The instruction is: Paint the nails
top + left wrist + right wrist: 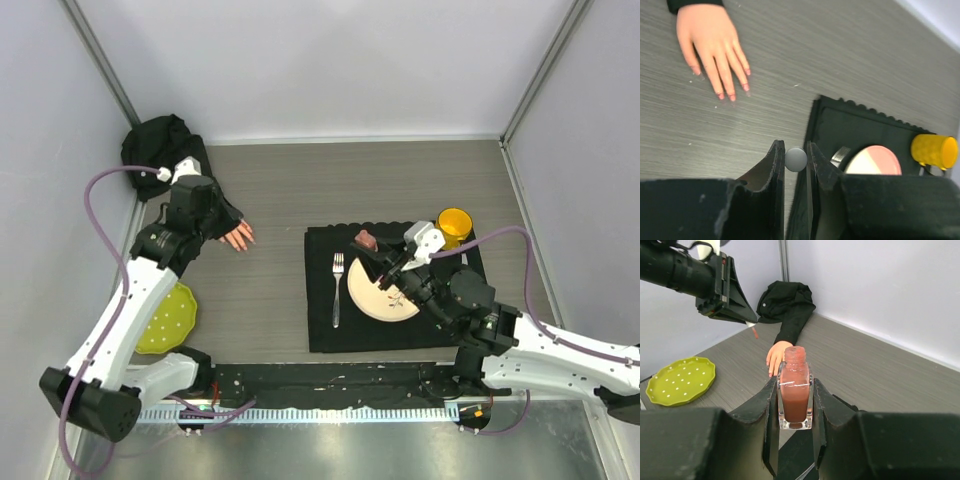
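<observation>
**Top external view: both tools are gripping, and the brush is hanging apart from the nails**

The mannequin hand [236, 234] is lying palm down on the worktop [290, 190] at the far left, and its black sleeve [160, 145] is running back toward the far left corner. The nails [732, 98] are looking glossy and pinkish-red, and they are pointing toward the black mat [325, 330].

The left tool [793, 150] is hovering just beside the mannequin hand. Its fingers are pressing together on a small white cap [796, 159]. In the right wrist view a thin red brush [754, 332] is hanging down from this tool, in the air and not touching the nails.

The right tool [795, 385] is staying over the black mat, clamped on an open polish bottle [795, 395] that is standing upright with red polish inside.

On the mat a fork [337, 275] is lying left of a plate [378, 295], and a yellow cup [454, 225] is lying at its far right corner. A green plate [168, 318] is sitting at the near left.
</observation>
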